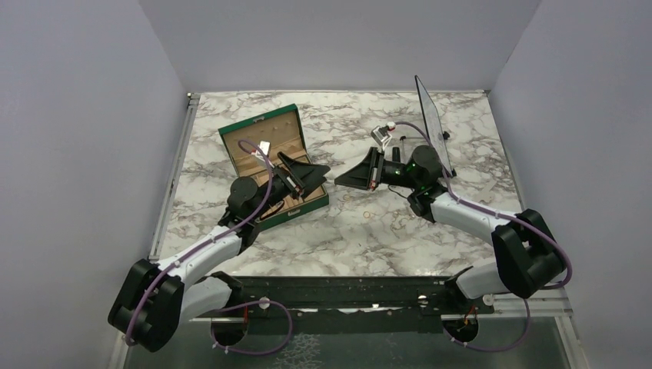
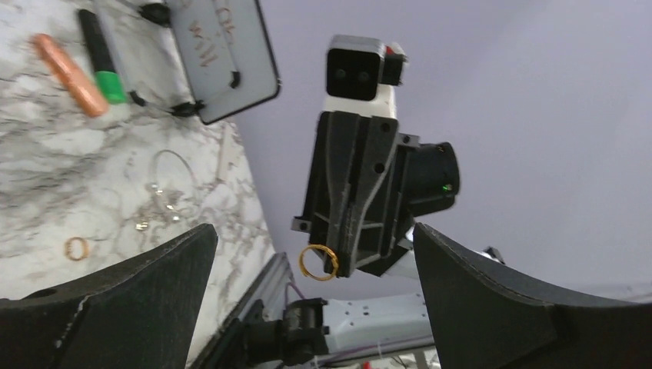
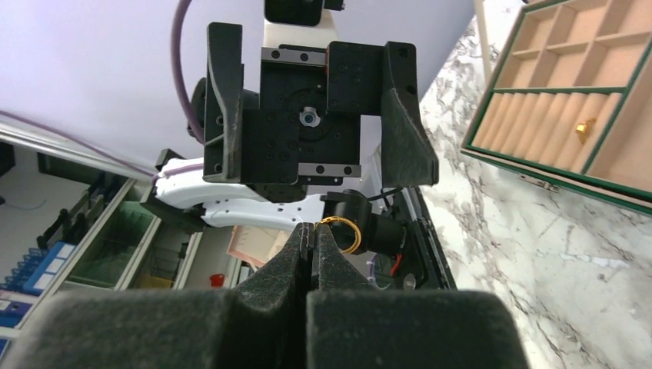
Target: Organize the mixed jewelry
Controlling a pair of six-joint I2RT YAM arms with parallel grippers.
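Note:
My right gripper [image 3: 315,234] is shut on a thin gold ring [image 3: 344,233], pinched by its edge at the fingertips and held in the air. The ring also shows in the left wrist view [image 2: 318,262]. My left gripper [image 2: 315,234] is open and empty, facing the right gripper [image 1: 340,181] a short gap away, over the right end of the open green box [image 1: 265,150]. The left gripper [image 1: 311,174] hides part of the box. A small gold piece [image 3: 586,127] lies in one box compartment. A gold ring [image 2: 75,247] and a thin silvery chain [image 2: 165,184] lie on the marble.
An orange cylinder [image 2: 71,74] and a green-and-black marker [image 2: 101,55] lie beside a small upright whiteboard [image 2: 224,54], which stands at the back right [image 1: 430,123]. Two small gold rings [image 1: 367,213] lie on the table [image 1: 400,238] in front of the right gripper.

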